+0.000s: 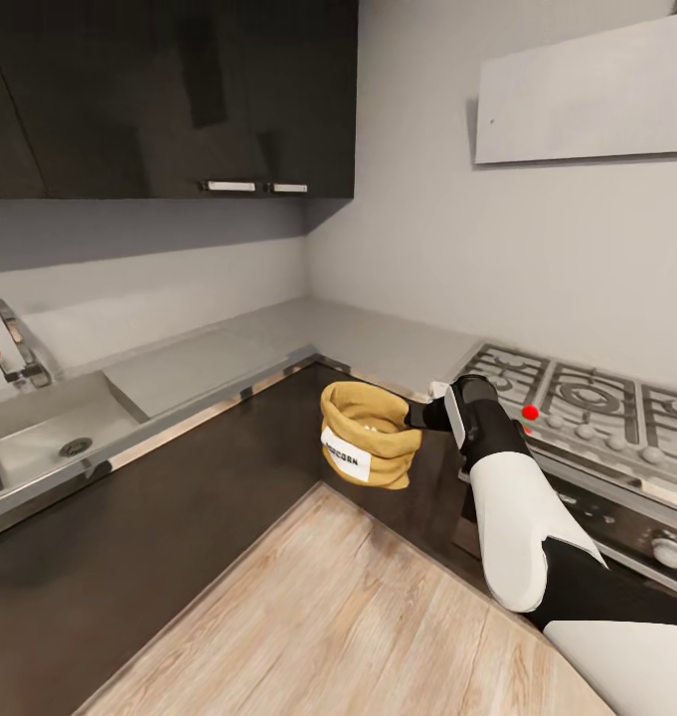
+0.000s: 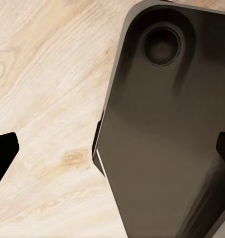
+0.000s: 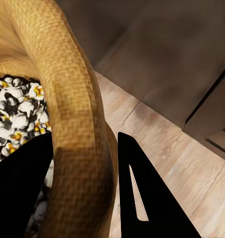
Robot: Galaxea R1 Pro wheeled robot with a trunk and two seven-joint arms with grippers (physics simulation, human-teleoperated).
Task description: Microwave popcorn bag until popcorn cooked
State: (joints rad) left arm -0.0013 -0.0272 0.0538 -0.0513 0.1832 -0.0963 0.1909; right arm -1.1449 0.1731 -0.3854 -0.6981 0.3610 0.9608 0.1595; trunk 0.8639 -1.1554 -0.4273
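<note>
- right gripper (image 1: 424, 414) clamped on rim of popcorn bag (image 1: 366, 435); in right wrist view 1 of the fingers (image 3: 21, 188) sits inside the bag, the other outside, rim wall between them
- bag held upright in the air over wood floor (image 1: 358, 617), in front of dark cabinet fronts (image 1: 149, 557), below counter (image 1: 278, 343) edge
- white label faces head camera
- popcorn (image 3: 16, 116) inside bag, white bits with yellow-brown specks
- sink (image 1: 50, 433) set in counter at left, gas hob (image 1: 587, 403) at right
- left gripper (image 2: 112, 148): 2 dark fingers at frame edges, spread wide, nothing between; wood floor and robot's dark base (image 2: 167, 139) beyond
</note>
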